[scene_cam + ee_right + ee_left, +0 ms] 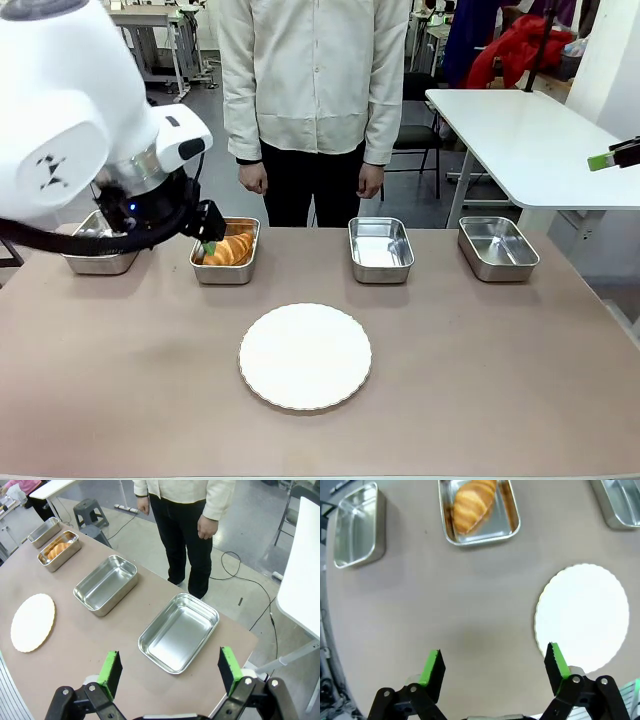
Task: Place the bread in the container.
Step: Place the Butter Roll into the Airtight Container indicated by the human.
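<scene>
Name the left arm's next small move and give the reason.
Probably lift the left end effector farther away and retract: the bread already lies inside the container, the jaws stand open and empty, and the white plate is bare.

Golden-brown ridged croissant (472,503), glossy crust. It lies in a shiny stainless-steel rectangular pan (512,527), mirror-smooth inside, rolled rim. Round white plate (305,356), matt, scalloped edge. Taupe tabletop (480,380), smooth, matt. Person's cream shirt (315,70), cloth.
</scene>
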Controlling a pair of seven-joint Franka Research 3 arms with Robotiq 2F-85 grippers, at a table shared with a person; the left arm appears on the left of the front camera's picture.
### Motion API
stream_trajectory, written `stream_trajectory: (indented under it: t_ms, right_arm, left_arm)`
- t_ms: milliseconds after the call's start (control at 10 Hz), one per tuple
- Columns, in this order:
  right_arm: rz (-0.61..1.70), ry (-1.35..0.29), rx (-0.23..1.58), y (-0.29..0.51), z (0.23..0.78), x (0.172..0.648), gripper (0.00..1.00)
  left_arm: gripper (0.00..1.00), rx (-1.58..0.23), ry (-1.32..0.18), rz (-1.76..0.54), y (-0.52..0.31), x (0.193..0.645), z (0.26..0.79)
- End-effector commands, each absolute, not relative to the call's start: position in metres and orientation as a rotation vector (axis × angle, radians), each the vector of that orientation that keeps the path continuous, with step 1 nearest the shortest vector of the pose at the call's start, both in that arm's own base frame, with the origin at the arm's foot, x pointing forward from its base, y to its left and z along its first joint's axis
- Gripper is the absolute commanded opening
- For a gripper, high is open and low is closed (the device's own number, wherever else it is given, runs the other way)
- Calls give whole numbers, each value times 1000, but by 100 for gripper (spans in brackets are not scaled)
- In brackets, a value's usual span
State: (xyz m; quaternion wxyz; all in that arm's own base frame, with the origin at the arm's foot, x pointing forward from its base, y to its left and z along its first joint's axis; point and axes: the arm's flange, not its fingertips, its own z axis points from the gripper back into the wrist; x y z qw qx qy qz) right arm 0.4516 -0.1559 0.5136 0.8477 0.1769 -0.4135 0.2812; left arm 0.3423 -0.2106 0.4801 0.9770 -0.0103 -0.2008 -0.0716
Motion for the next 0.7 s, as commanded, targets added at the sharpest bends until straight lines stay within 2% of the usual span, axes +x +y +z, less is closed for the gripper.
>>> stream_trajectory:
  t_ms: [0, 600]
  right_arm:
    - [594, -887, 383, -155, 514, 452, 100]
    - [594, -887, 383, -155, 514, 452, 100]
  left_arm:
    - [100, -26, -404, -140, -203, 334, 468]
    - [100, -21, -405, -144, -211, 342, 480]
